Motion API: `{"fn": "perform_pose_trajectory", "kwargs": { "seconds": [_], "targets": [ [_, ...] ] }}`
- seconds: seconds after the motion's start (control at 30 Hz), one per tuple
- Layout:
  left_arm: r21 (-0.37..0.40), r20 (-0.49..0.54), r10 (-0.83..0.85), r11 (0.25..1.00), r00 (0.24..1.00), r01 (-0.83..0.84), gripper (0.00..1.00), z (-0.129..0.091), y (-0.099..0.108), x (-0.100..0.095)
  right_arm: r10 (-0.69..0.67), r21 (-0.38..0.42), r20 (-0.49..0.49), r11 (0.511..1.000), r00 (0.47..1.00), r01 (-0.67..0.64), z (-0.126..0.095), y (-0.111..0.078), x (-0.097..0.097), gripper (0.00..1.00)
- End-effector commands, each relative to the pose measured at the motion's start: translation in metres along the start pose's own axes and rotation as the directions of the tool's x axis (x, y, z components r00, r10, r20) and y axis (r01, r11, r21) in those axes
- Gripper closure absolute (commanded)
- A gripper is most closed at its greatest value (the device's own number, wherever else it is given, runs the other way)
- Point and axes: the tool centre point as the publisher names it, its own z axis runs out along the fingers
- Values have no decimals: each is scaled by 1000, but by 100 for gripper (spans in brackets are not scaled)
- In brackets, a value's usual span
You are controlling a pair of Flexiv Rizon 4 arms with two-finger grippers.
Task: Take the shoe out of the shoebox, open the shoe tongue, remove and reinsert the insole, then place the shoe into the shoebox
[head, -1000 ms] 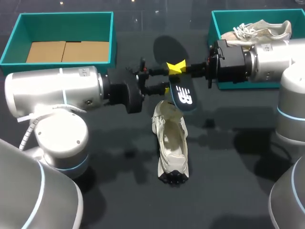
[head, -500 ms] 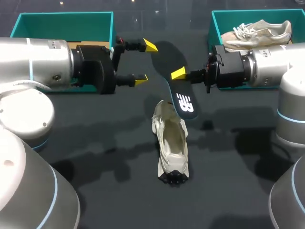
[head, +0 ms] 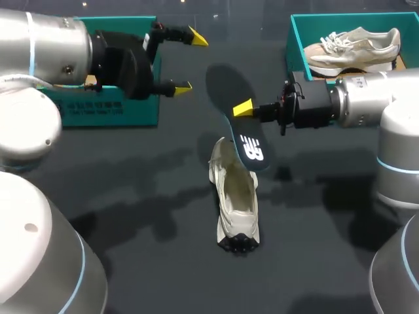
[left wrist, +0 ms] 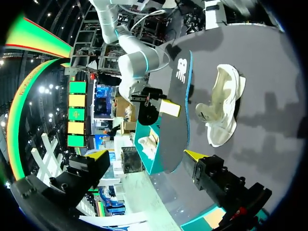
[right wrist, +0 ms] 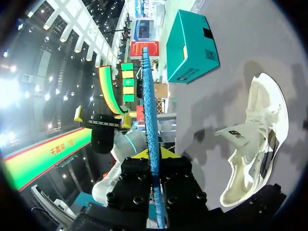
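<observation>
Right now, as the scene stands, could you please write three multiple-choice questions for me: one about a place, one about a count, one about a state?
1. Where is the white mesh sneaker?
A) held in the air
B) on the black table
C) on the floor

2. How many shoes are visible?
A) one
B) three
C) two

3. The right gripper is:
A) shut on the dark flat insole
B) open and empty
C) shut on a shoelace

Answers:
1 B: the sneaker lies on the tabletop and nothing grips it.
2 C: there is one on the table and a beige lace-up sneaker in the teal cardboard shoebox.
3 A: the right wrist view shows the insole edge-on, clamped between the fingers.
</observation>
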Motion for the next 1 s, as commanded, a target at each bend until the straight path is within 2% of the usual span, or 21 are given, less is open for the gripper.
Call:
{"fn": "perform_pose_trajectory", "kwargs": {
  "seconds": [0.03,0.33,0.37,0.43,0.5,0.53,0.6,0.9,0.93,1.0],
  "targets": [
    [-29,-382,61,997,922,-78,0,13,5,-14,-1,-10,-12,1000,1000,1,1,-5,-7,100],
    [-21,-388,67,996,919,-81,0,13,7,-16,-1,-10,-12,1000,1000,1,1,-5,-7,100],
    [-5,-373,98,994,923,-108,0,10,10,-23,-1,-10,-12,1000,1000,1,1,-5,-7,100],
    [22,-416,125,992,901,-128,0,9,14,-34,-1,-10,-12,1000,1000,1,1,-5,-7,100],
    [107,-500,192,981,845,-159,0,12,17,-45,-1,-10,-12,1000,1000,1,1,-5,-7,100],
    [88,-530,204,979,823,-186,0,14,18,-47,-1,-10,-12,1000,1000,1,1,-5,-7,100],
    [-79,-672,101,975,733,-207,0,21,24,-52,-1,-10,-12,1000,1000,1,1,-5,-7,100],
    [-79,-672,101,975,733,-207,0,21,24,-52,-1,-10,-12,1000,1000,1,1,-5,-7,100],
    [-62,-693,96,979,715,-192,0,24,25,-54,-1,-10,-12,1000,1000,1,1,-5,-7,100],
    [28,-721,135,986,679,-167,0,30,26,-58,-1,-10,-12,1000,1000,1,1,-5,-7,100]
  ]
}}
